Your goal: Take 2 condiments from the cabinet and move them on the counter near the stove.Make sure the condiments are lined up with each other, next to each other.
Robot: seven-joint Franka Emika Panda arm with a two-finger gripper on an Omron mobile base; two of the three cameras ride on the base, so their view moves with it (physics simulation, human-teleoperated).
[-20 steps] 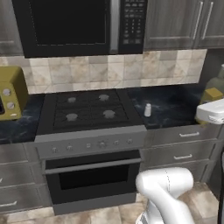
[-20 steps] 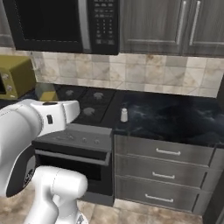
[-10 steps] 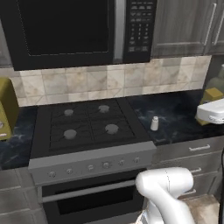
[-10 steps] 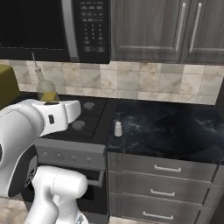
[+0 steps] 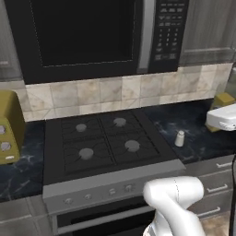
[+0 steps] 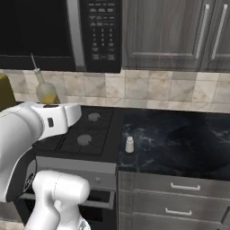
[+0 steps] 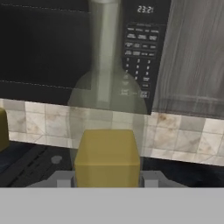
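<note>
Two condiments were in play: one was parked and one was in the claw. In the right base view, the oil bottle (image 6: pixel 45 92) sat mid-left of the frame, partly hidden behind the arm's white wrist, with its thin spout poking up in front of the microwave (image 6: pixel 54 31). It hung over the left part of the stove (image 6: pixel 85 134). The shaker (image 6: pixel 129 144) stood upright at lower centre on the counter (image 6: pixel 179 143), just beside the stove's right edge. Bare black stone ran off to the right under the cabinet (image 6: pixel 166 36) doors. In the hand view, the gripper (image 7: pixel 107 179) was pinched on the bottle's yellow lower part, one finger (image 7: pixel 63 179) on each side, with the neck rising straight up the frame. My read on handling: it's tall, slim and rigid, likely smooth-walled, so top-heavy and prone to tipping on set-down. A low grip on the wide body looked right; the spout is too thin to hold. It probably wants a slow, vertical placement close beside the shaker, in line with it, without clipping it, since something that small would be light and easy to knock over.
</note>
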